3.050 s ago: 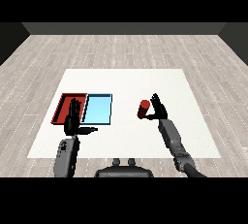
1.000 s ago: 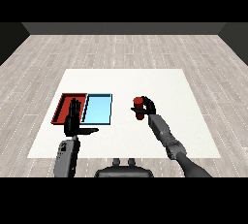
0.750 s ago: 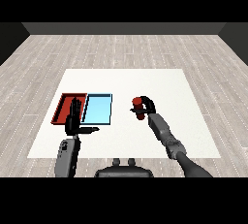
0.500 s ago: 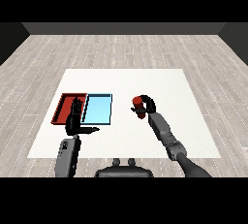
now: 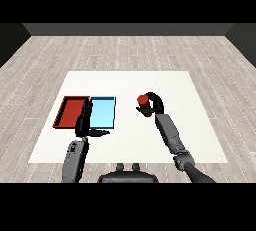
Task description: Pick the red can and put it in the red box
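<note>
No writing or label can be read on anything here; the can (image 5: 144, 106) is plain red, and both trays are bare colour.

On the white counter (image 5: 129, 82) the red tray (image 5: 70, 112) and the blue tray (image 5: 102, 112) lie side by side, touching, the red one to the left. The floor (image 5: 125, 50) around the counter is grey planks. The left robot hand (image 5: 85, 123) rests with straight fingers over the seam between the two trays, its thumb stuck out to the right just below the blue tray; it covers the red tray's near right corner and holds nothing. The blue tray and this hand lie between the can and the red tray.

The can is right of the blue tray, well apart from it, near the middle of the counter. The right robot hand (image 5: 156, 105) is curled round it from the right and behind, fingers wrapping round its far side, the can upright. Whether the can stands on the counter or is just above it cannot be told.
</note>
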{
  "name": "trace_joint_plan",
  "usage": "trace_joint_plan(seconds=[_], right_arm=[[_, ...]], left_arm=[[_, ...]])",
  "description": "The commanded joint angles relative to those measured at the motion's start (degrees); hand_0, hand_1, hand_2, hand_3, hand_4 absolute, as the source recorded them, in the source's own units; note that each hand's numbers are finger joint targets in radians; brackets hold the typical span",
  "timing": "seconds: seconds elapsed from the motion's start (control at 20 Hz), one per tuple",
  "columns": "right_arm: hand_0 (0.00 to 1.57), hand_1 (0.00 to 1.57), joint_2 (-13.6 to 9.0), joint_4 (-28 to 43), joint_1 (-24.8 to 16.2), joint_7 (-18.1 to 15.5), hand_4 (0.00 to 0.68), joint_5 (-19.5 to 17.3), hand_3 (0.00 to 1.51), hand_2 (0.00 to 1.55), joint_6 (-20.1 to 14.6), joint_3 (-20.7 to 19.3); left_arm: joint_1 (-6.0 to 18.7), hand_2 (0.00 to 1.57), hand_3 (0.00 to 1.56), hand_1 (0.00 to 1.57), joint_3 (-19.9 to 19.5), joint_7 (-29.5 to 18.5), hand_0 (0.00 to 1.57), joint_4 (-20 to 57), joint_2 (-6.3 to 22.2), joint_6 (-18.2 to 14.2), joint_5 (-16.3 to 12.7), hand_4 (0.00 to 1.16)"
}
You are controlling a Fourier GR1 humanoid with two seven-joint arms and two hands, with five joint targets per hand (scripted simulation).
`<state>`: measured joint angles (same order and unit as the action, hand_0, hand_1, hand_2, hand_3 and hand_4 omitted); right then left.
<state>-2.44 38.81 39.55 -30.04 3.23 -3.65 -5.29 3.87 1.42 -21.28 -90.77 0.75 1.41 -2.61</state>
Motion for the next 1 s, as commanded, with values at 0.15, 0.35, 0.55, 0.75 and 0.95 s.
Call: trace_joint_plan(seconds=[0.15,0.35,0.55,0.75,0.95], right_arm=[[1.44,1.44,1.33,22.61,-8.71,9.66,0.651,0.7,1.39,1.43,-1.2,4.06],[1.44,1.44,2.38,30.49,-13.47,12.19,0.651,5.86,1.39,1.43,-13.84,19.99],[1.45,1.45,2.42,33.02,-15.35,11.96,0.653,8.81,1.39,1.43,-23.77,30.67],[1.45,1.45,2.43,33.6,-15.52,9.8,0.65,9.92,1.38,1.43,-24.11,30.38],[1.45,1.45,2.43,35.93,-16.5,12.22,0.661,8.47,1.4,1.45,-23.15,29.6]], left_arm=[[-1.45,0.0,0.0,0.0,4.26,3.91,0.0,-2.28,-0.73,-0.79,0.8,0.0],[0.14,0.0,0.0,0.0,5.68,1.9,0.0,1.1,-0.74,-2.22,0.44,0.0],[0.12,0.0,0.0,0.0,9.34,7.99,0.0,-2.27,-0.74,-4.4,0.42,0.0],[4.1,0.0,0.0,0.0,14.34,2.85,0.0,7.37,-0.74,-8.26,-2.7,0.0],[5.18,0.0,0.0,0.0,15.88,5.75,0.0,6.89,-0.75,-9.59,-3.55,0.0]])
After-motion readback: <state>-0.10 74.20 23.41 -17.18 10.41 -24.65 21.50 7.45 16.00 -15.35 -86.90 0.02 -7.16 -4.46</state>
